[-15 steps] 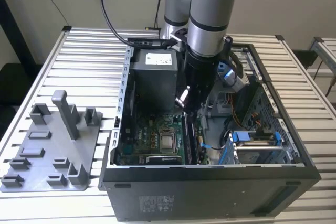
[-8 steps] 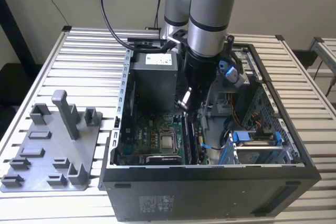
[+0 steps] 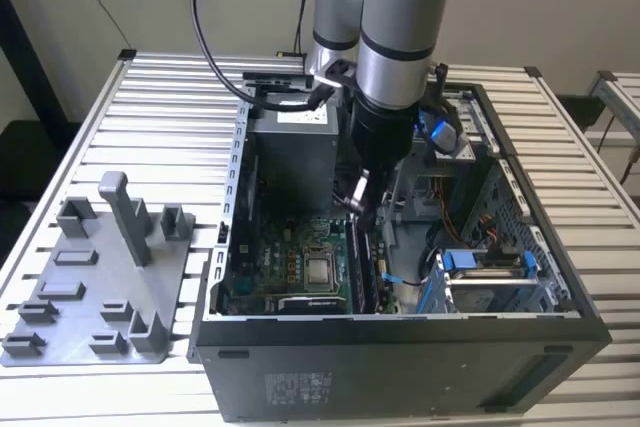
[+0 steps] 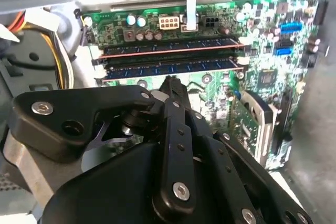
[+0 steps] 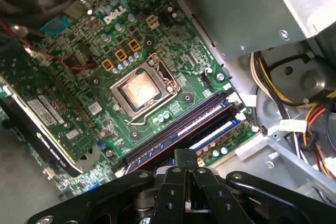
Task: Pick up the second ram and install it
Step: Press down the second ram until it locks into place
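On the exterior view's left, a grey plastic fixture tray with upright posts (image 3: 100, 287) lies on the slatted metal counter (image 3: 170, 107). Right of it stands the open black computer case (image 3: 400, 347). The arm's black claw (image 3: 358, 202) hangs inside, fingers drawn together and empty, just above the second ram, a long dark circuit-board stick (image 4: 170, 66) seated in its motherboard slot (image 5: 181, 127).

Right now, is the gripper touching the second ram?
Cannot tell. In the second wrist view the gripper sits right over the second ram in its slot, hiding any contact or gap.
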You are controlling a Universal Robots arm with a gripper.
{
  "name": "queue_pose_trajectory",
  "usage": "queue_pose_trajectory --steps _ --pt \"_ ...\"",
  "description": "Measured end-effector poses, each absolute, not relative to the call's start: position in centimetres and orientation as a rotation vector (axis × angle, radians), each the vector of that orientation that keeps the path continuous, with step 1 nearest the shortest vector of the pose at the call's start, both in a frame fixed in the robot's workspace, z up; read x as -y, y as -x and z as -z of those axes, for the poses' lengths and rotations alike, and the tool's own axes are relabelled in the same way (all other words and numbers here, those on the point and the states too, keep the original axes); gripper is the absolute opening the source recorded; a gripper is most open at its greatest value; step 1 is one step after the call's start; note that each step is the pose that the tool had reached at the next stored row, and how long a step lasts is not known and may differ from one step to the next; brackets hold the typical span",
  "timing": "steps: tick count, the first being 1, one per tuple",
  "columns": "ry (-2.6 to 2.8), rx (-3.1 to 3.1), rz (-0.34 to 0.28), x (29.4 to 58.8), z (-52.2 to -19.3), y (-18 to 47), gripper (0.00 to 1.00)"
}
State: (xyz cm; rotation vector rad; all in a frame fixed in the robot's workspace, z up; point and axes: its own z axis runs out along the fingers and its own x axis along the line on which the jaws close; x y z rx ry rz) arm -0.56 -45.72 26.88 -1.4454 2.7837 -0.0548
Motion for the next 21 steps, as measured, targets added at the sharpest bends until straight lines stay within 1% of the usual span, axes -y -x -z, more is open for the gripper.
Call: queue_pose_trajectory --steps 17,21 --pt "1.839 -2.534 0.053 45.72 -26.1 0.82 0.11" --pt "1.86 -2.518 0.053 45.72 -26.09 0.84 0.11"
